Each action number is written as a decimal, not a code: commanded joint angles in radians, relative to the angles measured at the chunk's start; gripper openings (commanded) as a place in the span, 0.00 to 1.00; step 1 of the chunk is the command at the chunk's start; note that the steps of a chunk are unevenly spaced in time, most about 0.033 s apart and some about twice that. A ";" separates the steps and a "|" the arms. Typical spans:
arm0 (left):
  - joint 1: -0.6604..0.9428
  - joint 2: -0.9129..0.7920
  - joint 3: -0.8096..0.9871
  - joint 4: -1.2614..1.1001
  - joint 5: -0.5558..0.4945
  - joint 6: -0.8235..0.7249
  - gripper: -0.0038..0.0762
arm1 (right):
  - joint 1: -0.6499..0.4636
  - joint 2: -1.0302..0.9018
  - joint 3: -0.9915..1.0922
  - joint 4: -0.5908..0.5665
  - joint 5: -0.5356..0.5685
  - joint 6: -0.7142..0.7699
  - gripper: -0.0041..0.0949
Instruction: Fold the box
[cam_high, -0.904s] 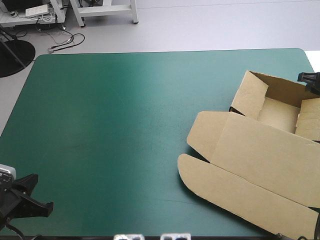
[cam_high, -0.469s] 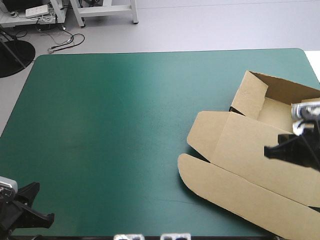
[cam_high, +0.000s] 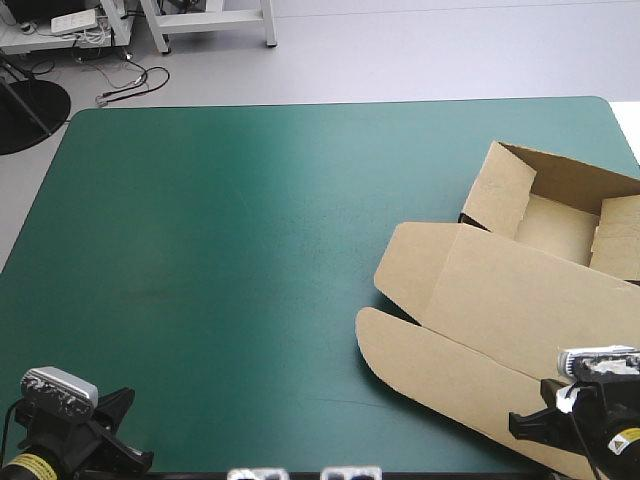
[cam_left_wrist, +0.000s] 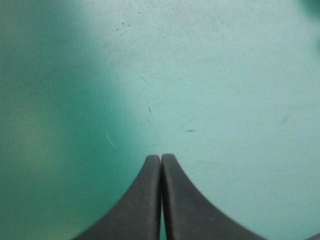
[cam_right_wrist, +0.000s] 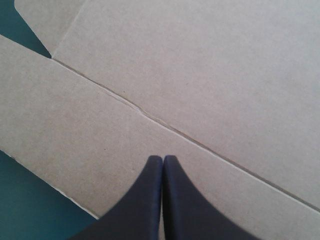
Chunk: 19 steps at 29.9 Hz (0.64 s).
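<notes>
The brown box (cam_high: 520, 290) lies at the table's right side as an open tray with raised walls at the back and its lid spread flat toward the front. My right gripper (cam_high: 530, 425) hovers over the lid's front flap near the table's front right corner. In the right wrist view its black fingers (cam_right_wrist: 162, 165) meet in one arch, shut on nothing, above the brown board (cam_right_wrist: 190, 75) and a crease line. My left gripper (cam_high: 125, 455) sits at the front left corner. Its fingers (cam_left_wrist: 161, 162) are shut over bare teal-green cover.
The teal-green table (cam_high: 230, 250) stretches wide to the left of the box. The box's tray part reaches the table's right edge. Beyond the far edge lies grey floor with cables and a stand foot.
The right arm swept from the tray at the back right, across the lid, down to the front right corner. The left gripper shifted a little rightward along the front edge.
</notes>
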 joint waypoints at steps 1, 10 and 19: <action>-0.007 0.013 0.008 -0.011 -0.055 0.000 0.04 | 0.002 -0.056 0.037 0.011 -0.089 -0.002 0.03; -0.007 0.011 0.018 -0.017 -0.044 -0.012 0.04 | 0.002 -0.118 0.093 0.011 -0.169 -0.002 0.03; -0.007 0.011 0.018 -0.008 -0.044 -0.012 0.04 | 0.002 -0.118 0.093 0.034 -0.158 0.010 0.03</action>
